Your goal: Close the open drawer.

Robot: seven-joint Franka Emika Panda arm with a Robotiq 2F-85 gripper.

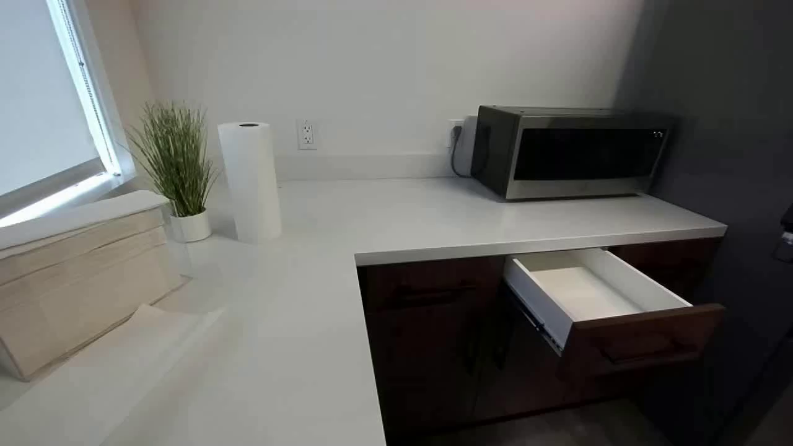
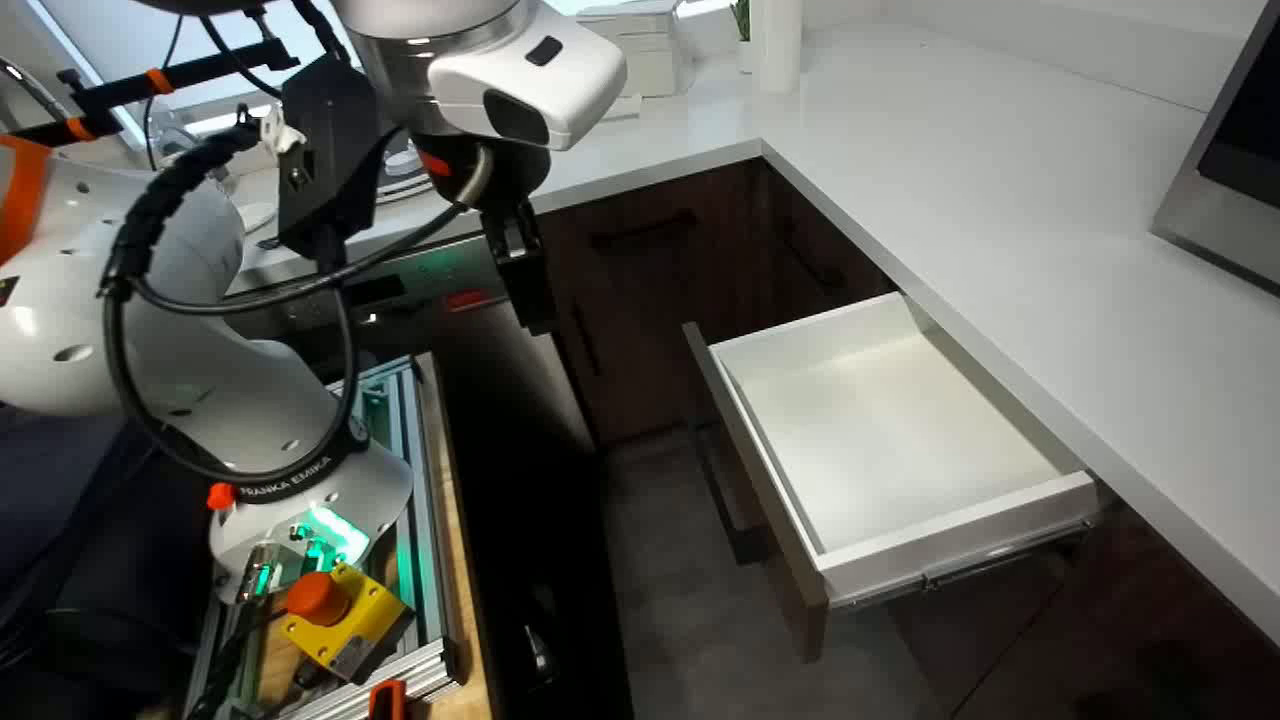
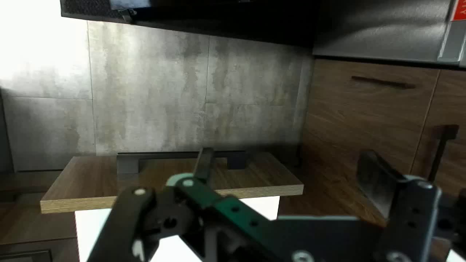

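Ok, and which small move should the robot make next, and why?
Probably ease the open gripper toward the outer face of the front panel, ready to push: the drawer stands pulled out from under the counter, and the gripper hangs apart from it, on the front panel's side.

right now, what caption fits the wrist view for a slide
Open gripper in the foreground; beyond it, the pulled-out drawer with dark handle, over grey floor.

- White counter (image 1: pixel 291 359) with an inside corner
- Microwave (image 1: pixel 588 155) on the counter, a dark cord (image 1: pixel 453 158) plugged in beside it
- Grassy plant (image 1: pixel 176 161) in a white pot (image 1: pixel 191 227)
- Paper towel roll (image 1: pixel 251 183), upright, just beside the pot
- Pale box (image 1: pixel 87 285) near the window (image 1: pixel 43 93)
- Grey floor (image 3: pixel 153 87) in the wrist view
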